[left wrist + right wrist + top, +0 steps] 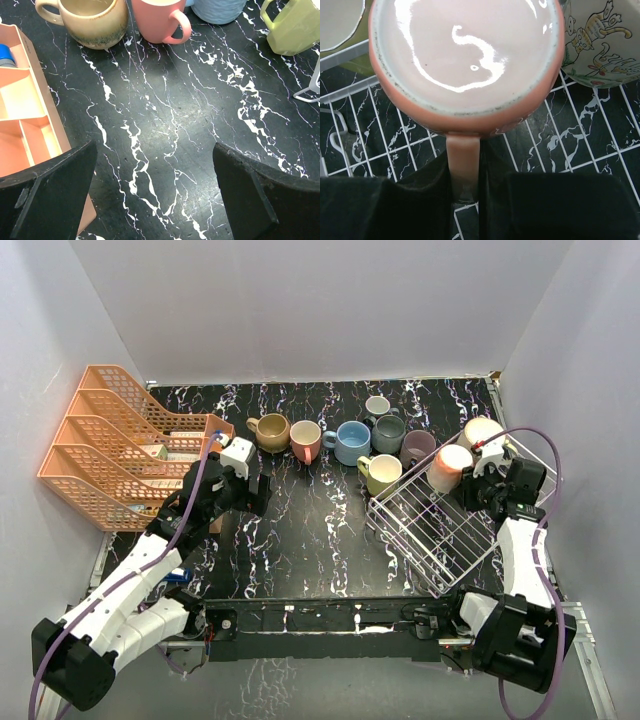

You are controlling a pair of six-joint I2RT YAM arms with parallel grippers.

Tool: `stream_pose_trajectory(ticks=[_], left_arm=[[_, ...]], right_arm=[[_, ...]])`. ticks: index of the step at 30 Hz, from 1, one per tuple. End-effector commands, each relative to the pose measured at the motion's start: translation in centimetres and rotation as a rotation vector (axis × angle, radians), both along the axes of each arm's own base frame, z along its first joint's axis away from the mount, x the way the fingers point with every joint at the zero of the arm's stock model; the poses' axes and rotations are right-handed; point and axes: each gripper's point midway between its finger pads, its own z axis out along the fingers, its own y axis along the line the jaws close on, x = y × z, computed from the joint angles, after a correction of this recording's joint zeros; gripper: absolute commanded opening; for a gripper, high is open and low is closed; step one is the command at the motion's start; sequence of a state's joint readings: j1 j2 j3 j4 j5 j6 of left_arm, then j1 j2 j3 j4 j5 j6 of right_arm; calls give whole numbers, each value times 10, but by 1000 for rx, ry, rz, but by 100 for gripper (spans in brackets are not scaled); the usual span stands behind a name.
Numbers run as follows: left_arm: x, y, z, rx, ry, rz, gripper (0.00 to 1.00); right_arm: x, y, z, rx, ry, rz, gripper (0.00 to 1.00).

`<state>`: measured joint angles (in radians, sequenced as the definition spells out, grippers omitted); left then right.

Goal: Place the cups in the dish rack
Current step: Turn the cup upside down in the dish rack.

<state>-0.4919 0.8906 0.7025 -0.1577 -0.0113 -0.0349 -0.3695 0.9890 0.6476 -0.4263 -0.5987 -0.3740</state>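
Note:
My right gripper (465, 185) (478, 480) is shut on the handle of a peach cup (465, 60) (450, 467). The cup is upside down over the far corner of the white wire dish rack (440, 530) (580, 135). Beside it in the rack stands a pale cup with a cat drawing (600, 45) (481, 432). My left gripper (155, 190) (240, 475) hangs open over bare table, short of the tan cup (95, 20) (270, 431) and pink cup (160, 20) (306, 439). Blue (351, 442), small grey (377, 406), grey-teal (388, 433), mauve (417, 448) and green (381, 474) (292, 27) cups stand on the table.
An orange tiered tray organizer (110, 450) (25, 115) sits at the left, right beside my left gripper's left finger (55, 195). The rack's near-left corner (312, 85) lies close to the green cup. White walls enclose the black marbled table (310, 530).

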Motion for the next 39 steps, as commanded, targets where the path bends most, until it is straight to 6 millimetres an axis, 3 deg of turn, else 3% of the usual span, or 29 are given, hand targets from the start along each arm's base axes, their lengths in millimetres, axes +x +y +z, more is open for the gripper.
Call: stream_pose_trajectory(ticks=[1,39], left_arm=[[3,5,-1,15,-12,12,97],[5,5,-9,34,7,18,97]], right_arm=[[33,-10,35,-47,-193,1,8],[85,-23,-4,-120,-243,-150,11]])
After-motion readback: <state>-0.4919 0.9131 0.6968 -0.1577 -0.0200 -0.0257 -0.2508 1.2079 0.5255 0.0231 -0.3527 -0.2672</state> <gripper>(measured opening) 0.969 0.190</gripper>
